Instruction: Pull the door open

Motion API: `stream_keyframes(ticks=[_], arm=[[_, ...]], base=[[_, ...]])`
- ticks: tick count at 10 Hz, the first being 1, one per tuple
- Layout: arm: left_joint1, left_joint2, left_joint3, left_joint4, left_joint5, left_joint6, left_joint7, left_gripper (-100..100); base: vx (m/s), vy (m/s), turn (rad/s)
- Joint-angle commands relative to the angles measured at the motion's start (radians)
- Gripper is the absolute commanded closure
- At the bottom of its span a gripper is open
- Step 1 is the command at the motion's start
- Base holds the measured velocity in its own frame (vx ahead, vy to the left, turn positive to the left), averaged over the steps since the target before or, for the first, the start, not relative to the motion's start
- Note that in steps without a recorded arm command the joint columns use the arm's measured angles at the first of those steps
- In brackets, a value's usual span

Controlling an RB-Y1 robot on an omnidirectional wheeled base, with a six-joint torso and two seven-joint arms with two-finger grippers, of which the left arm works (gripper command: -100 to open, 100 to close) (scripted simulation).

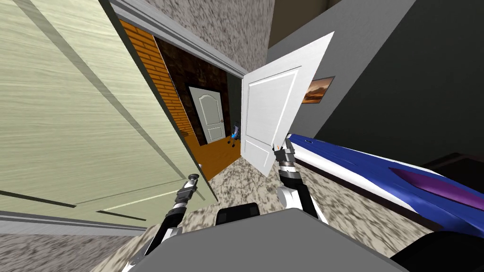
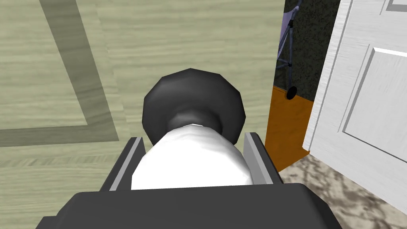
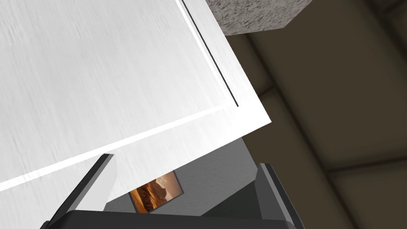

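Left hand (image 2: 190,139) pinches the white knob (image 2: 190,163) of the pale green door (image 2: 179,39), one blade pressed against each side. A dark round base plate (image 2: 194,95) sits behind the knob on the door's face. From the head view this hand (image 1: 190,183) is at the green door's free edge, and the door (image 1: 71,118) fills the room's left side, swung clear of its grey frame (image 1: 189,40).

Right hand (image 3: 185,161) has its blades spread wide, the upper corner of a white panelled door (image 3: 99,71) just ahead of them. That white door (image 1: 269,108) stands ajar in the middle of the room with the right hand (image 1: 283,150) at its free side edge.

Mottled grey-beige carpet (image 1: 246,184) covers the floor here. Through the opening lie an orange floor (image 1: 215,158), an orange brick wall (image 1: 151,61), a further pale door (image 1: 210,115) and a small wheeled frame (image 1: 235,134). On the right, a bed (image 1: 359,163) with a blue and white cover runs along a grey wall (image 1: 368,71), which carries a framed picture (image 1: 317,89).
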Motion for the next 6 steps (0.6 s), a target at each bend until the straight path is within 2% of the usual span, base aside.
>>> stream_keyframes(ticks=[1, 4, 5, 6], arm=[[0.016, 0.022, -0.028, -0.005, -0.014, -0.023, 0.032, 100], [0.035, 0.051, -0.063, -0.012, -0.032, -0.052, 0.071, 100], [0.031, 0.045, -0.057, -0.007, -0.028, -0.043, 0.061, 100], [0.042, 0.057, -0.073, 0.000, -0.036, -0.066, 0.080, 100]], base=[[-0.265, 0.032, -0.104], [-0.228, 0.054, -0.097], [-0.096, 0.018, -0.013], [-0.148, 0.042, -0.122]])
